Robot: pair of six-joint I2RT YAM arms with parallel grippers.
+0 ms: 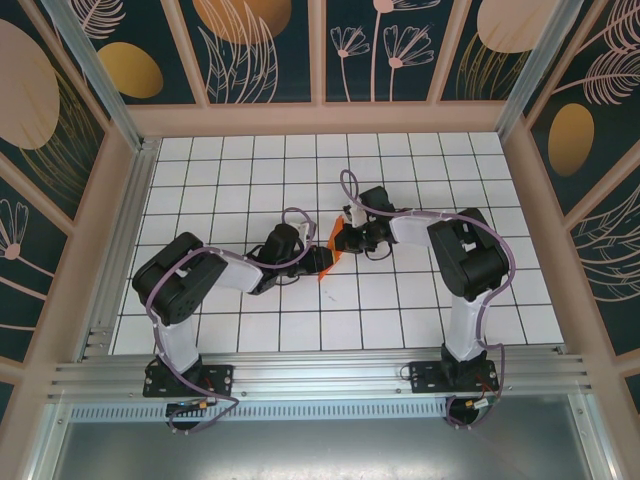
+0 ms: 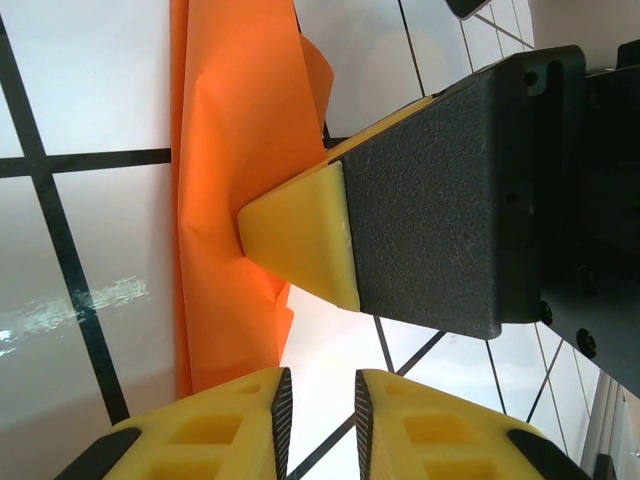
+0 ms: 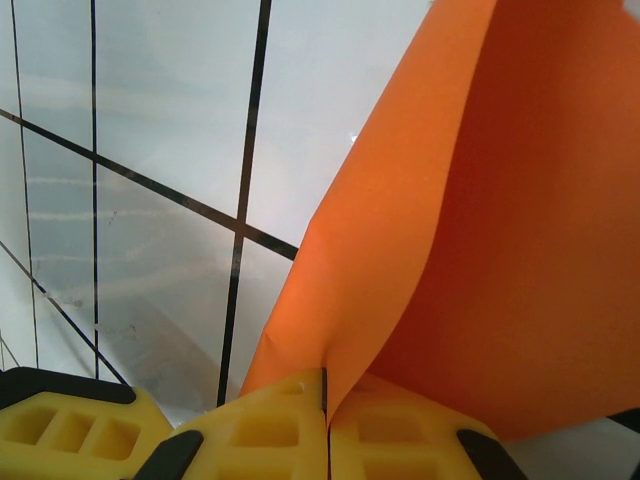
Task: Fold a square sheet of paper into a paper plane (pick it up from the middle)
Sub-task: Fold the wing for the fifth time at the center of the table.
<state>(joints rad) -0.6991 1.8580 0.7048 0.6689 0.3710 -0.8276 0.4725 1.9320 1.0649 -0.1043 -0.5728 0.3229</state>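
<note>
My right gripper [image 3: 324,400] is clamped tight on the paper [image 3: 450,200], which rises steeply from its fingertips, lifted off the table [image 1: 230,180] mid-scene. My left gripper [image 2: 320,412] sits just near-left of the paper, fingers parted a narrow crack, gripping nothing.

— What is the work surface like?
— A flat white top [image 1: 250,180], ruled into square tiles by thin dark lines. It is glossy enough to carry pale streaks of glare [image 2: 80,305].
— And around it?
— Dark teal wall panels [image 1: 260,45] stand on three sides, painted with pale line-drawn flowers and golden ovals [image 1: 130,70]. They sit in a light wood-coloured frame [image 1: 320,118].
— The near edge?
— Silver aluminium rails [image 1: 320,372] run across it, with a dull grey metal sheet [image 1: 320,450] below them. The light is soft and even.
</note>
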